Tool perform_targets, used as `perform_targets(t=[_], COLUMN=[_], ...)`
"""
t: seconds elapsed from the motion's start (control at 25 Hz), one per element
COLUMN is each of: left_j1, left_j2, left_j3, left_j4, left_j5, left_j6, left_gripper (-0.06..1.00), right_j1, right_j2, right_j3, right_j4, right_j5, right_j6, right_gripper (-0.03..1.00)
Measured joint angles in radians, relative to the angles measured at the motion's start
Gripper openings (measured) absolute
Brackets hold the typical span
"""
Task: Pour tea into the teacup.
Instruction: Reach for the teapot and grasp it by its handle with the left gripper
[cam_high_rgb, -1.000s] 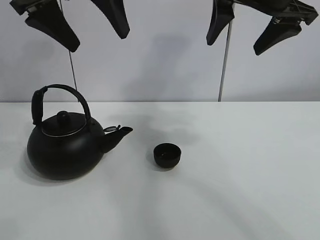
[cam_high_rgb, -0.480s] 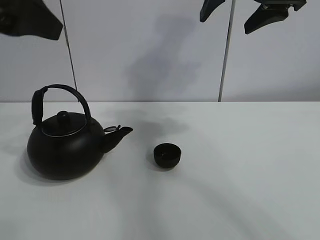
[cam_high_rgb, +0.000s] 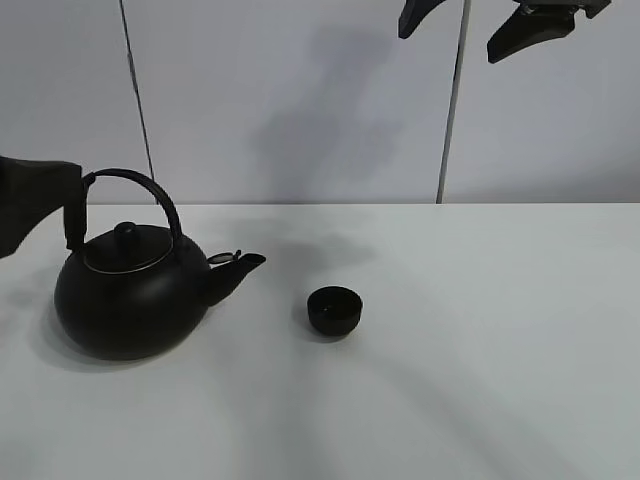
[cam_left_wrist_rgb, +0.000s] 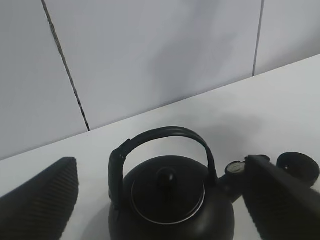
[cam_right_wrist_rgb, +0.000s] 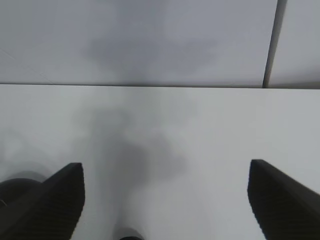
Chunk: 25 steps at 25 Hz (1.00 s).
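The big black kettle (cam_high_rgb: 130, 300) with an arched handle (cam_high_rgb: 150, 190) stands on the left of the white table, its spout toward the teacup (cam_high_rgb: 334, 310), a small matte-black bowl near the middle. One finger (cam_high_rgb: 35, 200) of my left gripper shows at the left edge, level with the kettle's handle and just beside it. In the left wrist view the left gripper (cam_left_wrist_rgb: 160, 162) is open with the kettle (cam_left_wrist_rgb: 170, 205) between and beyond its fingers, the teacup (cam_left_wrist_rgb: 298, 167) off to one side. My right gripper (cam_high_rgb: 475, 20) hangs open high above the table; its wrist view shows it (cam_right_wrist_rgb: 166, 165) empty.
The white table (cam_high_rgb: 480, 380) meets a pale panelled wall (cam_high_rgb: 300, 100) at the back. A thin vertical seam (cam_high_rgb: 447, 120) runs down the wall behind the right gripper.
The left gripper has dropped from the top of the exterior view to handle height beside the kettle. The right gripper rose a little earlier and now holds still.
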Motion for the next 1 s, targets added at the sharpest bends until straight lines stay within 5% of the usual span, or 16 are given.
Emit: perform_targets(t=[0.36,1.0], left_j1=[0.001,0.05], left_j2=[0.359,0.446], left_j3=[-0.001,-0.11], left_j4=[-0.068,-0.098], left_j5=[-0.366,-0.38], left_j6=[-0.003,-0.041], left_gripper=[0.64,0.63], right_j1=[0.0,0.0], right_j2=[0.0,0.0], right_j3=[0.0,0.0], right_j4=[0.001,0.002], right_j5=[-0.006,-0.009], right_j6=[0.0,0.0], right_gripper=[0.61,0.61])
